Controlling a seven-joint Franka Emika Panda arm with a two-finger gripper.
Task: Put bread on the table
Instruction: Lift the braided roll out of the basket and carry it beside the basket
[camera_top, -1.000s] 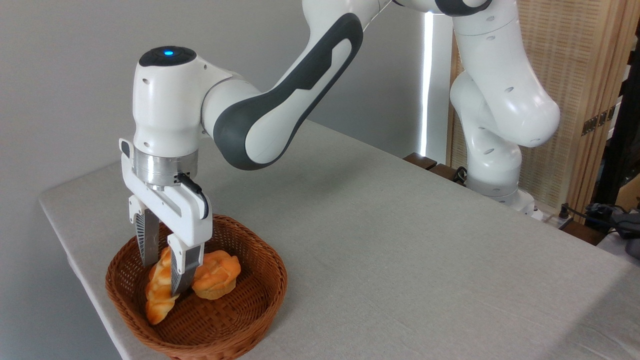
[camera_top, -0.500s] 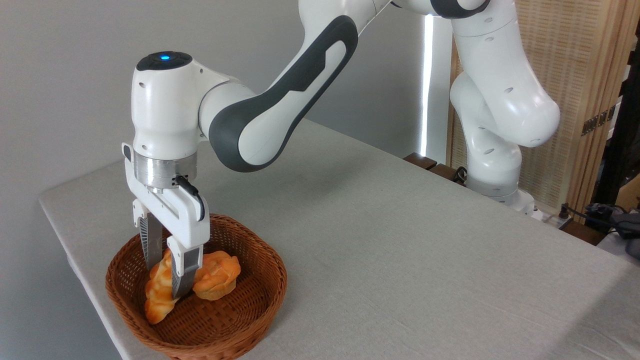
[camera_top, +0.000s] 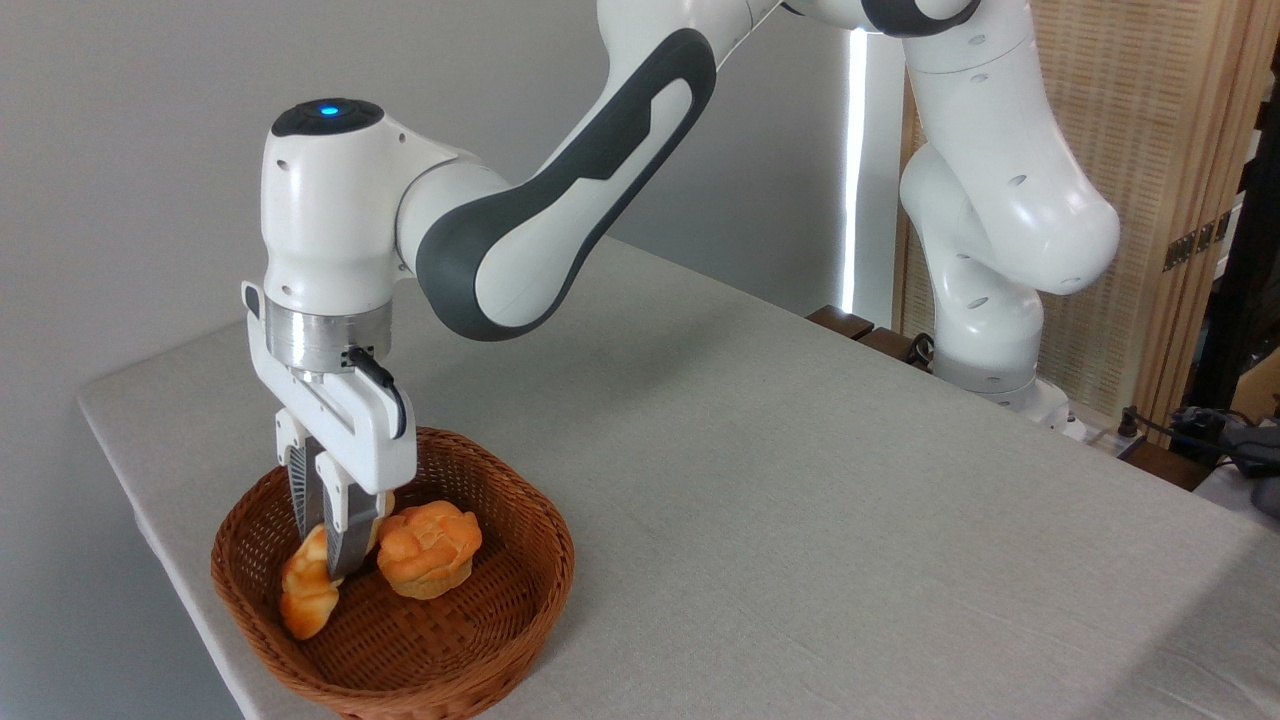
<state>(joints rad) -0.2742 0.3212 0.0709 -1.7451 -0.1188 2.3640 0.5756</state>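
fingers (camera_top: 327, 560): just narrowed, now pinching the golden braided loaf (camera_top: 305, 595) | loaf tilted, at 9 o'clock in brown wicker basket (camera_top: 500, 620) | ready to lift toward grey desk (camera_top: 800, 480)

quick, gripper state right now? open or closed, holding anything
Gripper: closed on the bread, inside the basket.

One fixed camera looks down slantwise across the table (camera_top: 800, 520) from its near edge, fairly close.
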